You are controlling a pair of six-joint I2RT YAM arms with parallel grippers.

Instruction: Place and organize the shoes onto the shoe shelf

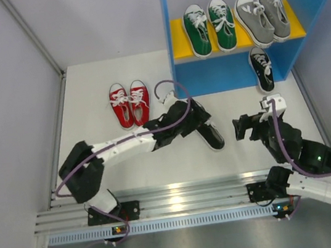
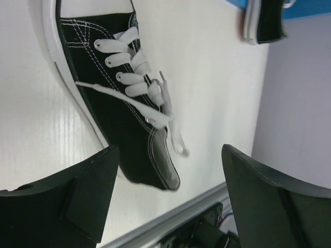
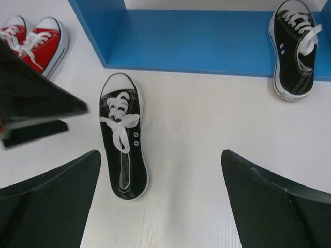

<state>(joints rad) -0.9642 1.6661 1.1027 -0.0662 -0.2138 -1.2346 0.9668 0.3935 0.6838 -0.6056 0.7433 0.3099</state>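
I count eight sneakers, two of each colour. At the left the red pair (image 1: pixel 130 103) stands side by side on the white table (image 1: pixel 130 179), just beside the shoe shelf (image 1: pixel 167 24) and outside its blue left wall.

Next comes the left gripper (image 2: pixel 168 150). Its fingers (image 2: pixel 67 201) are spread wide and hold nothing. The heel of one black sneaker (image 3: pixel 124 155) lies on the table between them in the wrist view, and I cannot tell if a finger touches it.

On the yellow upper board (image 1: pixel 181 43) the green pair (image 1: pixel 210 27) stands at the left and the grey pair (image 1: pixel 262 17) at the right, and the two pairs fill the board's width.

The second black sneaker (image 1: pixel 262 69) is on the blue bottom level at the right side, with its toe inside and its heel over the front edge (partly on the table). To the left of it the blue floor is bare.

The right gripper (image 3: pixel 159 155) hangs over the table in front of the shelf. It is also wide open and holds nothing. A bare strip of table lies between it and the loose black sneaker. The right wall of the shelf is near this arm.
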